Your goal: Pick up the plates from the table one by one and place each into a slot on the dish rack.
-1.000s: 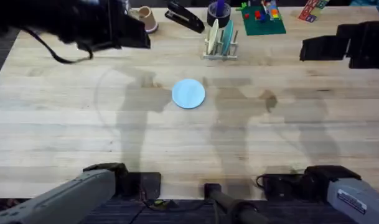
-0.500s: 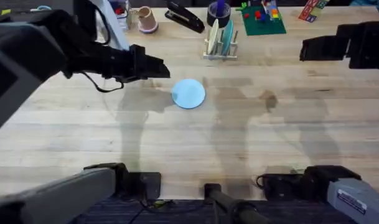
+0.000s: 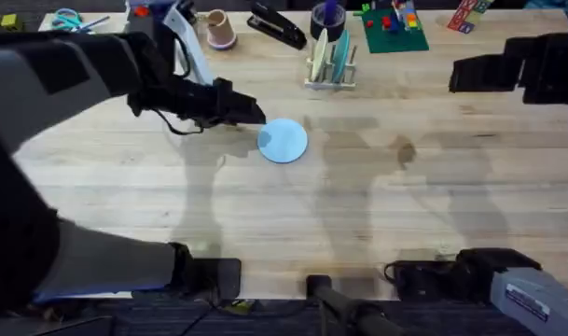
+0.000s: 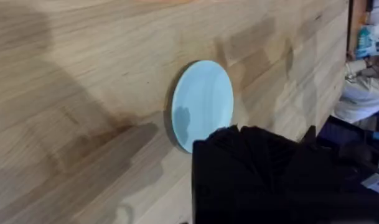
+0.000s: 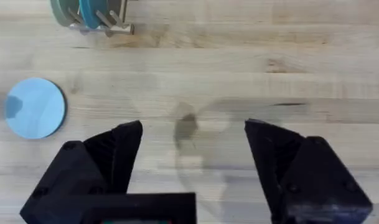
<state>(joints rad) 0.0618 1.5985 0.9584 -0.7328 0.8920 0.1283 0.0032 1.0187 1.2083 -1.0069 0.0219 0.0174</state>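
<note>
One pale blue plate (image 3: 283, 141) lies flat near the middle of the table (image 3: 293, 215); the left wrist view has the plate (image 4: 205, 102) just ahead of the camera. My left gripper (image 3: 250, 112) hovers low at the plate's left rim, very close to it. The dish rack (image 3: 330, 63) stands at the back centre with a cream plate (image 3: 318, 56) and a teal plate (image 3: 340, 51) upright in its slots. My right gripper (image 5: 192, 140) is open and holds nothing, parked high at the far right (image 3: 470, 73), with the blue plate (image 5: 35, 107) and rack (image 5: 89, 15) far off.
Along the back edge stand a pink cup (image 3: 219, 28), a black stapler (image 3: 277, 25), a dark pen cup (image 3: 326, 17) and a green baseplate with bricks (image 3: 393, 28). Scissors (image 3: 67, 19) lie at the back left.
My left arm swung from the back left forward and right, coming down to the blue plate's left rim. The plate and the right arm stayed put.
</note>
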